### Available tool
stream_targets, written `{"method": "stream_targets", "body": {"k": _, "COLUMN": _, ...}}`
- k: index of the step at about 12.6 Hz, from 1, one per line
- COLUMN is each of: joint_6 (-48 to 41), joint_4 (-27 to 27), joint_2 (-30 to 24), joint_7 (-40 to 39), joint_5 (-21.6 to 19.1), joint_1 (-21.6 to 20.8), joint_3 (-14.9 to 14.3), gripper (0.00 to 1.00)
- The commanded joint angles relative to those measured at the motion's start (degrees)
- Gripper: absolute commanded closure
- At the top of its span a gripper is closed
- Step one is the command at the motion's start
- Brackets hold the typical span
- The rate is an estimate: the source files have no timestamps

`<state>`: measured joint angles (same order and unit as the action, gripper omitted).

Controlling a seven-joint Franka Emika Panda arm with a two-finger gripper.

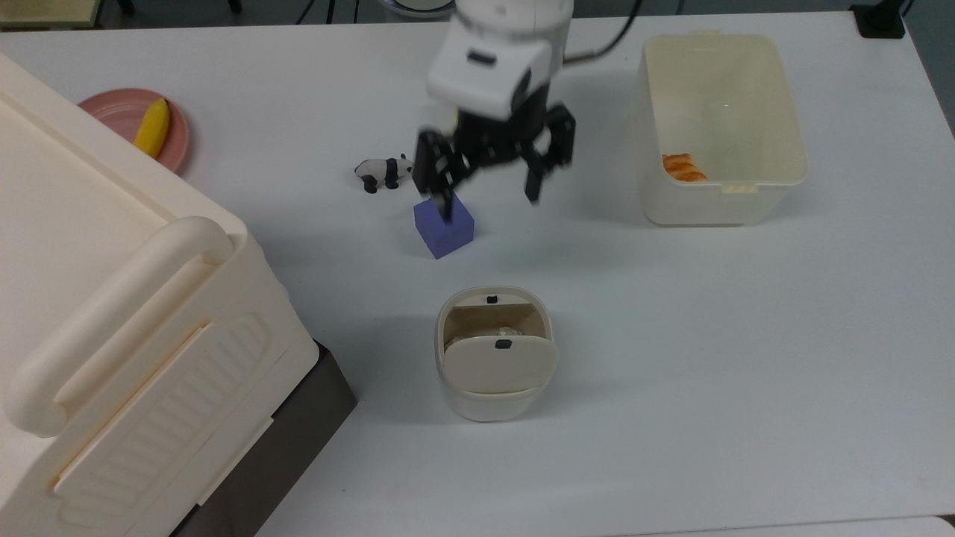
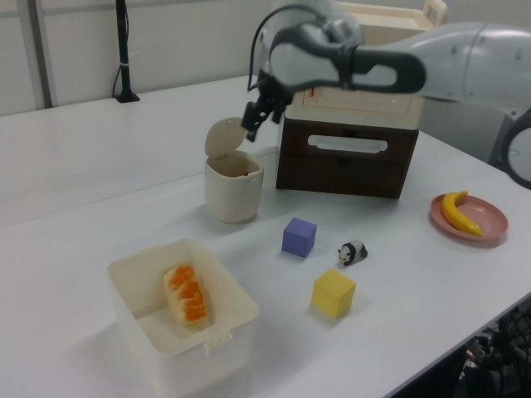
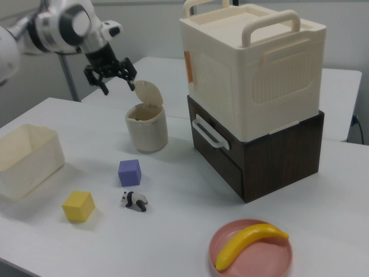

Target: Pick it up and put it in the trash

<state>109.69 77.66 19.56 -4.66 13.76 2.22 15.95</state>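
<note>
Top view: the gripper (image 1: 489, 198) hangs in the air with its fingers spread wide and nothing between them, above the purple cube (image 1: 444, 226) and apart from the beige bin (image 1: 495, 388). The bin stands near the middle of the white table (image 1: 709, 358), its flap lid (image 1: 501, 365) tipped open. Inside, a pale crumpled wad of paper (image 1: 506, 330) lies at the bottom. A panda figure (image 1: 383, 172) stands just beside the cube.
</note>
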Motion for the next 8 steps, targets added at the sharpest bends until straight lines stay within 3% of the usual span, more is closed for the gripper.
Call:
{"method": "stream_targets", "body": {"k": 1, "joint_6": -18.4, "joint_4": 2.3, "joint_2": -8.6, "joint_7": 3.2, "joint_5": -2.0, "joint_1": -2.6, "joint_3": -4.8, "gripper": 0.0}}
{"method": "stream_targets", "body": {"k": 4, "joint_6": -27.4, "joint_4": 4.1, "joint_2": -14.3, "joint_7": 7.0, "joint_5": -4.9, "joint_1": -6.1, "joint_3": -11.4, "gripper": 0.0}}
{"method": "stream_targets", "body": {"k": 8, "joint_6": -27.2, "joint_4": 6.3, "joint_2": -15.6, "joint_7": 9.8, "joint_5": -4.9, "joint_1": -9.7, "joint_3": -13.0, "gripper": 0.0}}
